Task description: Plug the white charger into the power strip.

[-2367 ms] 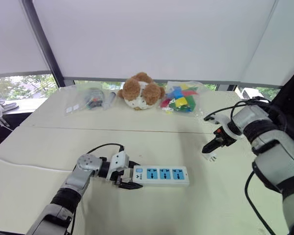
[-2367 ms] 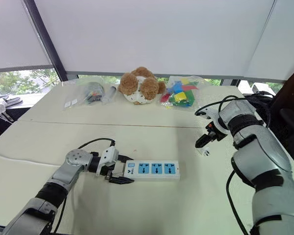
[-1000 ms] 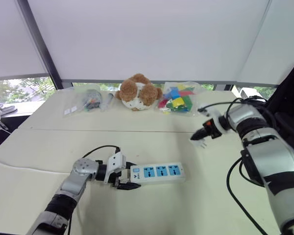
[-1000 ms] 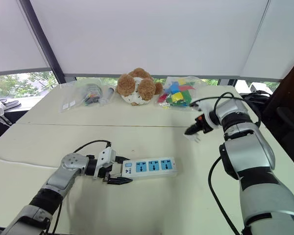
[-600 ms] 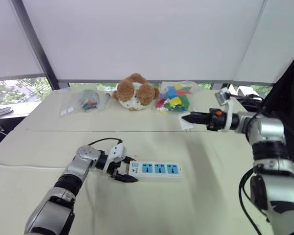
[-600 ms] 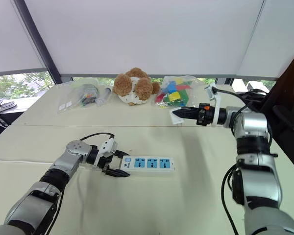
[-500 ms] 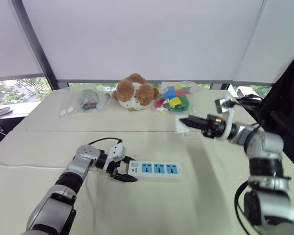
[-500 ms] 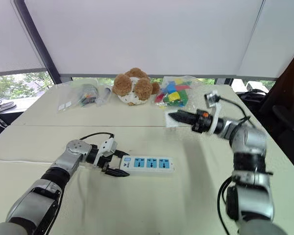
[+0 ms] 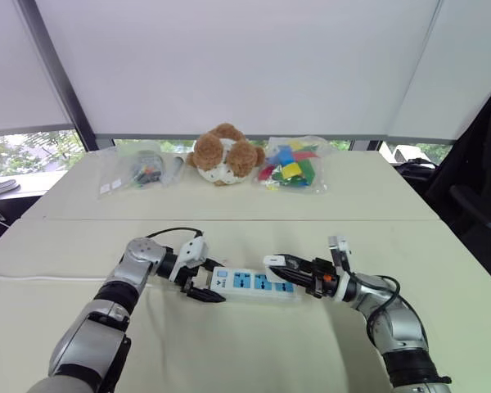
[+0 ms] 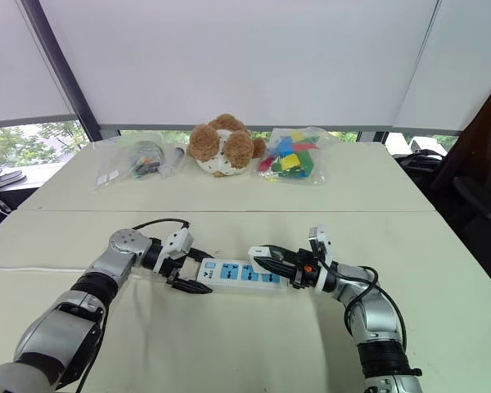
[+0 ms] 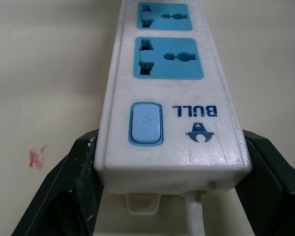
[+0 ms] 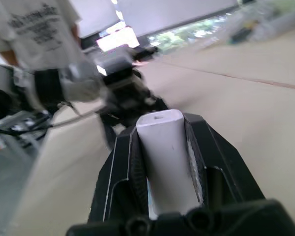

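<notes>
Lower centre of the frame, the right end effector (image 9: 282,264) clamps the charger (image 12: 168,152), a light, stiff, probably slick block, by its sides close over the strip (image 9: 254,283), whose slide-prone switch end the left end effector (image 9: 204,282) pinches.

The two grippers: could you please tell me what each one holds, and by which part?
The left gripper clamps the power strip at its switch end, across its long sides. The right gripper holds the white charger by the sides of its body.
</notes>
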`<state>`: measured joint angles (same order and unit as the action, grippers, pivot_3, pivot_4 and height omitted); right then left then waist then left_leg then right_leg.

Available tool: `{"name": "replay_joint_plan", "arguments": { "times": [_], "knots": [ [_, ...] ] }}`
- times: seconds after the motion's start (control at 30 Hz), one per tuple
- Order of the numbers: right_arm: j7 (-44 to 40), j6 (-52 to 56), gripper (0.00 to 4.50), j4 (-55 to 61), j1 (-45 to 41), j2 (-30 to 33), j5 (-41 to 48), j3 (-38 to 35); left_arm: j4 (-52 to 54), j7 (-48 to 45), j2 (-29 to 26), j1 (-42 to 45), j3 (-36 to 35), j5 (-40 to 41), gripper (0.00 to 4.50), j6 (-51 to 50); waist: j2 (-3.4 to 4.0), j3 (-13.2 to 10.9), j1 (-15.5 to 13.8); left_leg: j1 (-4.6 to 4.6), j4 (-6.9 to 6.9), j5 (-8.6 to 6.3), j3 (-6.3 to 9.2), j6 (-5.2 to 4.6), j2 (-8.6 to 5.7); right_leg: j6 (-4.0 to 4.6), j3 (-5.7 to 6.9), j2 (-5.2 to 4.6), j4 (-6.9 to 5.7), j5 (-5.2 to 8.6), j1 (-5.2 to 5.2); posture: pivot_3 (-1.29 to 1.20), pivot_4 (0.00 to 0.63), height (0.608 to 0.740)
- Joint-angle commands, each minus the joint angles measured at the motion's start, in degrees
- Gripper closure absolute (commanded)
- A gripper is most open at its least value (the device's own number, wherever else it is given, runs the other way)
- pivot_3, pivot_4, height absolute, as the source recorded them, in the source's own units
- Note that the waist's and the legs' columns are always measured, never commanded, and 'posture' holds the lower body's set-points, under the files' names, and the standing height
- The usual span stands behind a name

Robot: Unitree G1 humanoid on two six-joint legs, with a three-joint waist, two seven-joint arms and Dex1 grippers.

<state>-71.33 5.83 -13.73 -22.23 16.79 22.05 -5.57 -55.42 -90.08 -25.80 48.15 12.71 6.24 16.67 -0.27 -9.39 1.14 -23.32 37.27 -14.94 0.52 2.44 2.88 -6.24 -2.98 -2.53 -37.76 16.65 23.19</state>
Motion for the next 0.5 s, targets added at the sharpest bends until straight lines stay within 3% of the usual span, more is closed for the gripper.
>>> {"name": "replay_joint_plan", "arguments": {
  "times": [0.03,0.23,0.5],
  "knots": [
    [-0.4,-5.1,3.81,-4.8,-2.5,0.4,-0.5,0.4,1.4,-2.3,-1.8,-0.8,0.3,-1.4,1.46,-0.1,0.00,0.0,0.0,0.02,0.00,0.00,0.00,0.00,0.00,0.00,0.00,0.00,-0.01,0.00,0.00,0.00,0.150,0.739],
    [-1.7,-8.4,3.81,-11.1,-4.6,1.6,-0.2,0.3,3.1,-2.2,-2.5,-2.5,0.0,-1.4,1.46,-0.5,0.00,0.0,0.1,0.06,-0.01,0.00,0.00,0.00,0.01,0.01,0.00,0.01,-0.06,0.00,-0.02,0.00,0.150,0.739],
    [-3.3,-10.0,3.81,-12.4,-1.3,2.8,-0.6,1.7,3.8,-1.1,-2.4,-2.8,-0.2,-1.7,1.46,-1.3,-0.01,0.0,0.0,0.11,0.00,0.00,0.00,0.00,0.02,0.01,0.00,0.02,-0.11,0.01,-0.07,0.00,0.150,0.739]
  ]
}}
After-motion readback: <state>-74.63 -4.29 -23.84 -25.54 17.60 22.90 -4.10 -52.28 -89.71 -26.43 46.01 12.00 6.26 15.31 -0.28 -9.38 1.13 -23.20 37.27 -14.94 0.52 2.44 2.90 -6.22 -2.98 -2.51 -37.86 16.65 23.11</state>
